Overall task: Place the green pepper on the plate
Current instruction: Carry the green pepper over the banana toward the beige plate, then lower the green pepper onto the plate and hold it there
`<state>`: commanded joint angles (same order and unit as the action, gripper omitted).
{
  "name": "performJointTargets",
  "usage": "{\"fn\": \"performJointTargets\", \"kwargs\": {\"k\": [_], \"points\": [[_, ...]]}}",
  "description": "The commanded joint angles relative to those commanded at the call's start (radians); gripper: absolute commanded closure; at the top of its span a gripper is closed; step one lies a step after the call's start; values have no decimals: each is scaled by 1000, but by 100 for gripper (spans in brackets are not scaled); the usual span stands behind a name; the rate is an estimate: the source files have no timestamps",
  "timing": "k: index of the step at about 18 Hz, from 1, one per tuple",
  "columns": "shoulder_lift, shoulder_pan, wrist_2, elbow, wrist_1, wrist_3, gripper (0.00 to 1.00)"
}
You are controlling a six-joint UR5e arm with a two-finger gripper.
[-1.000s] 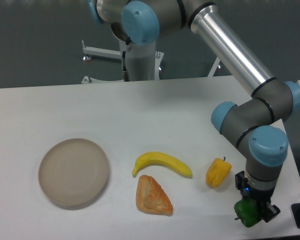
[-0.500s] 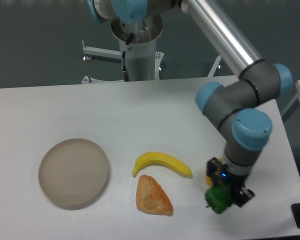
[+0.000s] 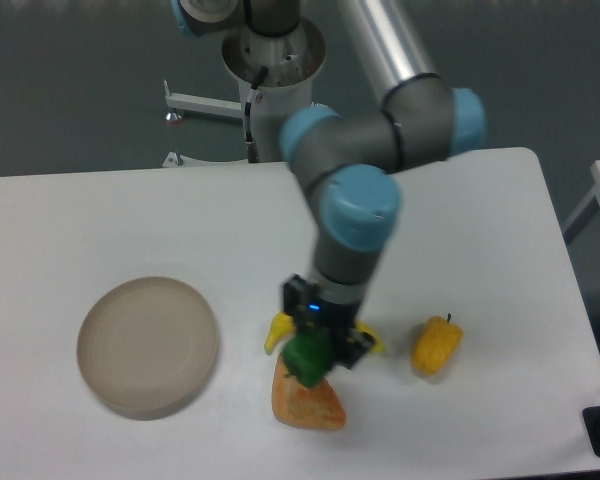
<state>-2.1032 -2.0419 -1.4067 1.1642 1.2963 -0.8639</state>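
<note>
The green pepper (image 3: 305, 358) hangs in the air at centre front, above the banana and the orange pastry. My gripper (image 3: 314, 352) is shut on it from above, its fingers mostly hidden by the pepper and the wrist. The plate (image 3: 147, 345), a round beige-grey dish, lies on the table to the left with nothing on it, roughly a plate's width away from the pepper.
A yellow banana (image 3: 278, 330) lies partly hidden behind my gripper. An orange triangular pastry (image 3: 305, 401) sits just below the held pepper. A yellow-orange pepper (image 3: 436, 345) rests to the right. The arm's base (image 3: 273, 80) stands behind the table.
My gripper carried the green pepper up off the table's front right corner and leftward, past the yellow-orange pepper, to above the banana and pastry.
</note>
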Motion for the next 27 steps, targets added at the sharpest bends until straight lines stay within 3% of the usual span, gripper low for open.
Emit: {"fn": "performJointTargets", "kwargs": {"k": [3, 7, 14, 27], "points": [[11, 54, -5, 34, -34, 101, 52], [29, 140, -122, 123, -141, 203, 52], [-21, 210, -153, 144, -182, 342, 52], [-72, 233, -112, 152, -189, 349, 51]]}}
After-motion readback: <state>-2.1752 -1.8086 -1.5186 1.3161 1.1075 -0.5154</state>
